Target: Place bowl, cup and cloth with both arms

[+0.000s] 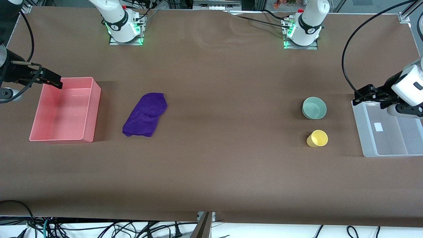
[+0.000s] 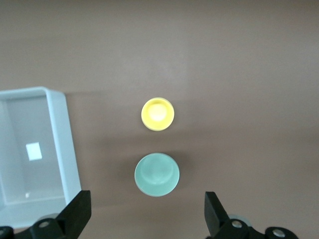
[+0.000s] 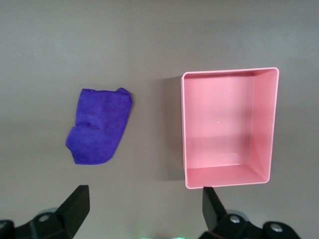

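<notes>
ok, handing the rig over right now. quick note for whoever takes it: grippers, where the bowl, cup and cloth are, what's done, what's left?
Left gripper: open, empty, high over the table by the bowl, beside the clear bin at the left arm's end.
Right gripper: open, empty, high over the table between the cloth and the pink bin at the right arm's end.
Bowl: on the table beside the clear bin.
Cup: upright, nearer the front camera than the bowl, apart from it.
Cloth: crumpled on the table beside the pink bin.
Done: nothing placed; both bins hold none of the three.
Left: all three still to pick and place.
</notes>
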You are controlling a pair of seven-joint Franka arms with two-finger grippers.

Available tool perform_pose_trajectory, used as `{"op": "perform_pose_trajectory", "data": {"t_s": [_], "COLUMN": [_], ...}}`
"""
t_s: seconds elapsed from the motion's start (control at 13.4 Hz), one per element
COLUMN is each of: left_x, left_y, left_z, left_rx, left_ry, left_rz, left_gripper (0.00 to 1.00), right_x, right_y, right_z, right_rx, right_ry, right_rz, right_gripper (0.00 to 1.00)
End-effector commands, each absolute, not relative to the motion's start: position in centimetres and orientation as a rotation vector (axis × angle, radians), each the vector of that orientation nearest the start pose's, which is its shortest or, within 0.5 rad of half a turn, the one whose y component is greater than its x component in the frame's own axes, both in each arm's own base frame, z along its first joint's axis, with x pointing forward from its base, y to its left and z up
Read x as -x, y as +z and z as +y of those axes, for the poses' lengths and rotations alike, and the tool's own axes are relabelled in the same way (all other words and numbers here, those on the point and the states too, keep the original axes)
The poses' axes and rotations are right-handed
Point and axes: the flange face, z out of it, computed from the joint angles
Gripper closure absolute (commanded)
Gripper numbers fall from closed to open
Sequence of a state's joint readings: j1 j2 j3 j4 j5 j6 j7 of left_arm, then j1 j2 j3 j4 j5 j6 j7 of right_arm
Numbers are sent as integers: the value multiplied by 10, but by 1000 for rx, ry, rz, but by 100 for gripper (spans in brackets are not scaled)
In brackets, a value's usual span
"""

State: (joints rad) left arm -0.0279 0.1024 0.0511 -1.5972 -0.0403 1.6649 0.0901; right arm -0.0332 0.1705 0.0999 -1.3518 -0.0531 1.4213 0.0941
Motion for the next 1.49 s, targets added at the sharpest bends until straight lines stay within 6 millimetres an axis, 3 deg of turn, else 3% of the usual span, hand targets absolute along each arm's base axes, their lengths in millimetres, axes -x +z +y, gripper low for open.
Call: {"op": "perform_pose_trajectory", "data": {"t_s": [0.0, 0.82, 1.19, 1.41], "left_x": [-564, -570, -563, -563], "left_y": [566, 561, 542, 516], "left_z": [-4, -7, -3, 12], "left_rx": [3066, 3069, 3066, 3064], "left_ry": [61, 92, 230, 297], "left_rz": [145, 167, 172, 282], "left_gripper": [0, 0, 0, 0], "right_x": [-591, -591, -598, -607], "right_y": [622, 622, 604, 587], "right_z": [27, 26, 28, 31], "right_rx": [3181, 3180, 3174, 3173], "right_ry": [143, 143, 194, 189], "right_rz": [28, 37, 45, 45], "right_gripper": [0, 0, 0, 0]}}
